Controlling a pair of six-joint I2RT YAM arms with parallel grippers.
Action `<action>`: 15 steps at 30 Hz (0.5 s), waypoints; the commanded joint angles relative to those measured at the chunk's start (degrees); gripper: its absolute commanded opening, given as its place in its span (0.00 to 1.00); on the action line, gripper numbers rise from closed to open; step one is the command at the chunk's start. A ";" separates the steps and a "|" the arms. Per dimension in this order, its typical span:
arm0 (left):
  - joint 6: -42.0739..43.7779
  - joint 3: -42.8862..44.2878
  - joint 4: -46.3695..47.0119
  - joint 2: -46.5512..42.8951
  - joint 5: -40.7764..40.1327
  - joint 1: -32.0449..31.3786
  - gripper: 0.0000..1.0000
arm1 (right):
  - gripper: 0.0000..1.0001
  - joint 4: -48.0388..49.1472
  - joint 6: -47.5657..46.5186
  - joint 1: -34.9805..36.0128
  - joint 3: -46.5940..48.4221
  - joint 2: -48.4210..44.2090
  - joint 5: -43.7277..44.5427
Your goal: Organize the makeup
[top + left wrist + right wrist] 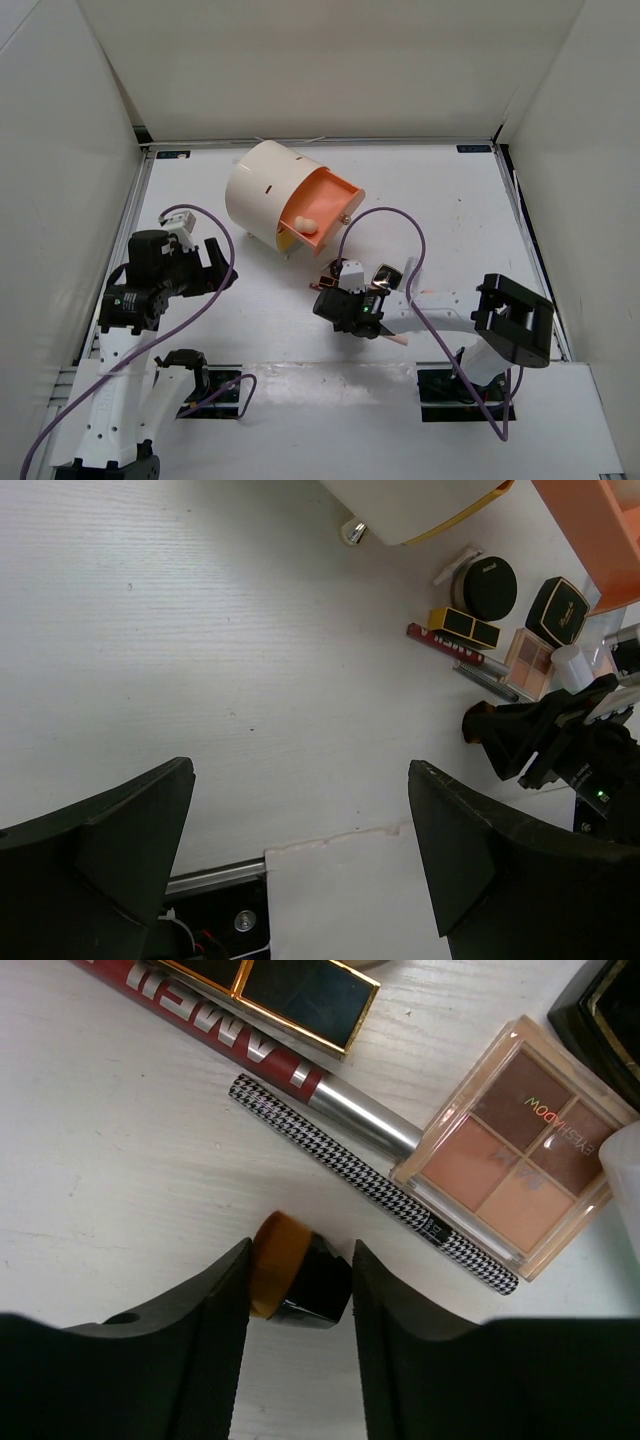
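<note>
My right gripper (338, 302) is closed in around the head of a brush (300, 1280) with a black ferrule and orange-brown bristles, low on the table. Its left finger touches the bristles and the right finger is almost against the ferrule. The brush's pale handle (396, 339) shows under the arm. Just beyond lie a houndstooth pencil (370, 1185), a red pencil (200, 1030), a peach eyeshadow palette (520, 1150) and a gold-edged black case (290, 990). A black round compact (485, 587) and a black square compact (560, 610) lie nearby. My left gripper (222, 268) is open and empty, to the left.
A big cream cylinder (262, 190) lies at the back centre, with its orange drawer (330, 205) pulled open and a peach sponge (303, 222) inside. A purple cable loops over the right arm. White walls enclose the table on three sides.
</note>
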 commanded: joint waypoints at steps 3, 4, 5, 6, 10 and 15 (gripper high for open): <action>0.57 1.26 -1.14 -0.90 -1.12 -0.16 0.98 | 0.37 -0.19 1.52 -0.11 -0.25 -0.49 -0.40; 0.39 1.35 -1.14 -0.90 -1.12 -0.16 0.98 | 0.35 -0.11 1.53 0.06 -0.25 -0.49 -0.75; 0.39 1.44 -1.14 -0.72 -1.12 -0.16 0.98 | 0.33 -0.45 1.70 0.24 -0.34 -1.01 -0.76; 0.39 1.44 -1.14 -1.07 -1.47 -0.16 0.98 | 0.31 -0.46 1.35 0.59 -0.34 -1.19 -0.76; 0.30 1.79 -1.14 -0.72 -1.29 -0.16 0.98 | 0.23 -0.46 -0.58 1.29 0.62 -2.94 -0.23; 0.39 2.32 -1.14 -0.72 -1.47 -0.16 0.98 | 0.21 -3.61 -3.91 2.69 4.65 -6.63 0.65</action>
